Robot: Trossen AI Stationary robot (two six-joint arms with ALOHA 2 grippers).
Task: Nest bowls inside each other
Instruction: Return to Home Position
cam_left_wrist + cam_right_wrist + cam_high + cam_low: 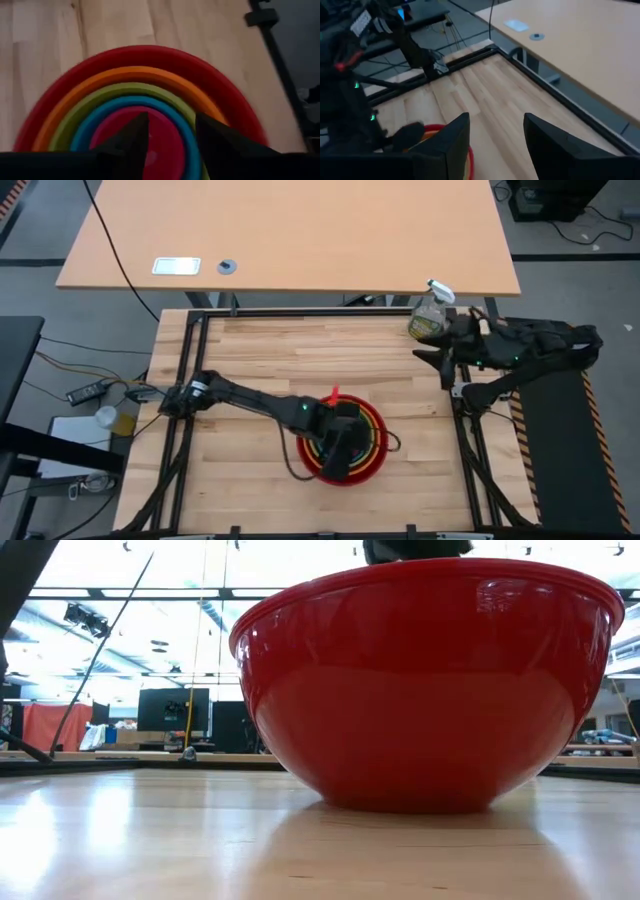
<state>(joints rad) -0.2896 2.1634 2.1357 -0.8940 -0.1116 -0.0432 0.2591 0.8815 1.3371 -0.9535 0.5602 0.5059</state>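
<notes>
The bowls sit nested on the wooden table. The large red bowl (383, 442) (430, 690) rests on its base. Inside it lie the orange (140, 72), olive-green (129, 90), blue (122, 103) and pink (112, 130) bowls, rims ringed one within the other. My left gripper (171, 116) (345, 455) hangs open over the stack, above the pink bowl, with nothing between its fingers. My right gripper (496, 117) (440, 360) waits open and unladen at the table's right edge.
A clear spray bottle (430, 315) stands at the table's far right corner, close to my right arm. A black frame rail (300, 313) borders the table. A tan desk (290, 230) stands beyond the far edge. Bare wood lies to the left of and beyond the bowls.
</notes>
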